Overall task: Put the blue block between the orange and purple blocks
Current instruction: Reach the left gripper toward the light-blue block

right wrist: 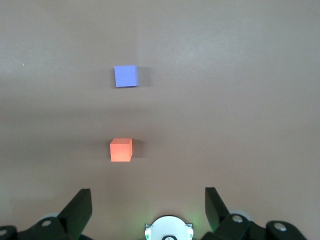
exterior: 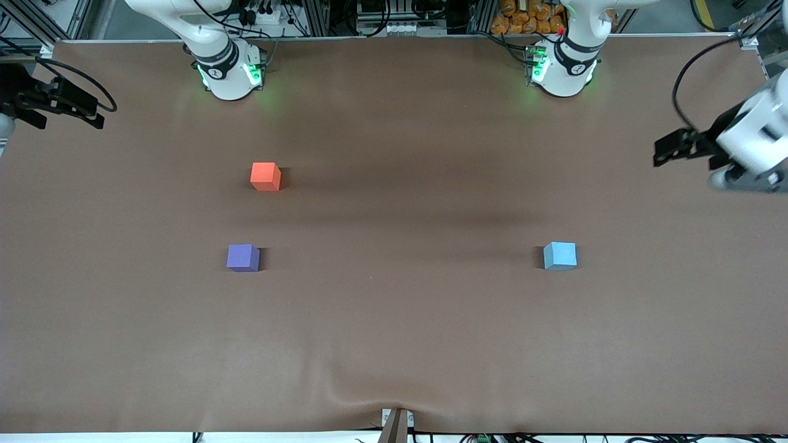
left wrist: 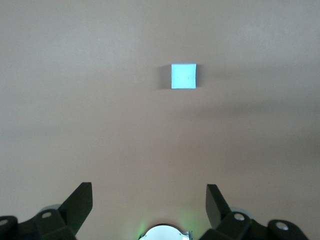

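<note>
The blue block [exterior: 560,255] sits on the brown table toward the left arm's end; it also shows in the left wrist view [left wrist: 183,76]. The orange block [exterior: 266,176] and the purple block [exterior: 243,257] sit toward the right arm's end, the purple one nearer to the front camera, with a gap between them. Both show in the right wrist view, orange [right wrist: 121,149] and purple [right wrist: 125,76]. My left gripper [left wrist: 149,192] is open and empty, high over the table's left-arm end [exterior: 739,179]. My right gripper [right wrist: 148,196] is open and empty, high over the right-arm end.
The brown cloth-covered table [exterior: 394,320] holds only the three blocks. The two arm bases [exterior: 228,67] [exterior: 563,64] stand along its edge farthest from the front camera. A small bracket [exterior: 397,424] sits at the edge nearest to the camera.
</note>
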Motion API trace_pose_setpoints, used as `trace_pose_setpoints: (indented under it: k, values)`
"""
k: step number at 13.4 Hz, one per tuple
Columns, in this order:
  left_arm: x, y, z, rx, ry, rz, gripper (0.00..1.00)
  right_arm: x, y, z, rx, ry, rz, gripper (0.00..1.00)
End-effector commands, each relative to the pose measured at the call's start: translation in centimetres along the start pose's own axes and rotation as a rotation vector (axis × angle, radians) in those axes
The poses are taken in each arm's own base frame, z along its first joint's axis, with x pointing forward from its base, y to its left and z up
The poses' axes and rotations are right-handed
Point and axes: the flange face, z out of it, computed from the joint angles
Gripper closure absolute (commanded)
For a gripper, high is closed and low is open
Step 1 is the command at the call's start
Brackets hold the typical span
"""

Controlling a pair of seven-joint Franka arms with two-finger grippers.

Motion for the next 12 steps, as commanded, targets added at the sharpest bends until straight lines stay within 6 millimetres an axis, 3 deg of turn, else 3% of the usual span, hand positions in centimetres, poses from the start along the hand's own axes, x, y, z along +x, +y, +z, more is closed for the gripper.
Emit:
trace_pose_setpoints:
  k: [1,4,6,10,12]
  values:
    - [4.5,1.2,5.3,0.001,-0.041,0.011,0.00,-0.2,0.4,-0.4,0.011,-0.002,-0.006,0.00]
    - [9.7,4.3,14.4,0.001,-0.064,-0.039,0.00,-0.2,0.6,-0.4,0.012,-0.005,-0.002,0.00]
    - [11.9,6.3,19.3,0.002,-0.060,-0.090,0.00,-0.2,0.7,-0.4,0.012,-0.007,0.000,0.00]
    - [13.8,9.7,24.8,0.001,-0.030,-0.134,0.00,-0.3,0.9,-0.3,0.013,-0.014,0.004,0.00]
    - [13.0,10.2,27.3,0.017,-0.034,-0.119,0.00,-0.3,0.9,-0.2,0.013,-0.019,0.004,0.00]
